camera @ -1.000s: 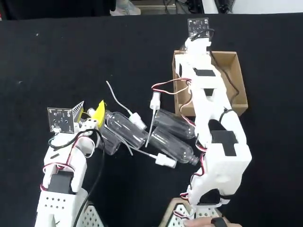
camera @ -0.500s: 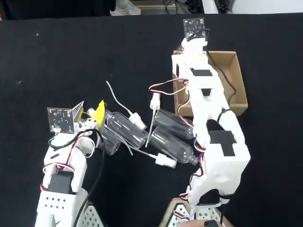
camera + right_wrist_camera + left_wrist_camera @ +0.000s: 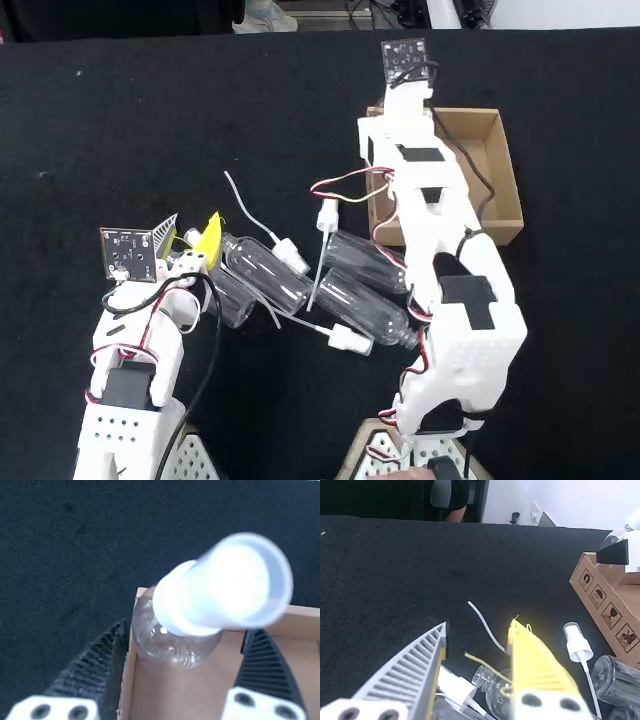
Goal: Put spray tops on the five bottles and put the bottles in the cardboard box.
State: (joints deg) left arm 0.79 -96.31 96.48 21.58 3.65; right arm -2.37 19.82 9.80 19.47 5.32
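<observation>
In the right wrist view a clear bottle (image 3: 170, 645) with a white spray top (image 3: 225, 587) stands upright in a corner of the cardboard box (image 3: 200, 695). My right gripper (image 3: 185, 627) is open, with a finger on each side of the bottle. From above, the right arm (image 3: 420, 190) stretches over the box (image 3: 495, 170). Three bare bottles (image 3: 265, 272) (image 3: 365, 305) (image 3: 365, 258) lie at mid-table among loose spray tops (image 3: 327, 213) (image 3: 290, 252) (image 3: 350, 340). My left gripper (image 3: 195, 238) hangs open over a bottle neck (image 3: 487, 677) and a spray top (image 3: 455, 687).
A fourth bottle (image 3: 228, 300) lies partly under the left arm. A spray top's white tube (image 3: 245, 205) lies on the black cloth beyond the bottles. The left and far parts of the cloth are bare. Another spray top (image 3: 577, 647) stands near the box side (image 3: 610, 595).
The right gripper has opened over the box. The left arm and the loose bottles have not moved.
</observation>
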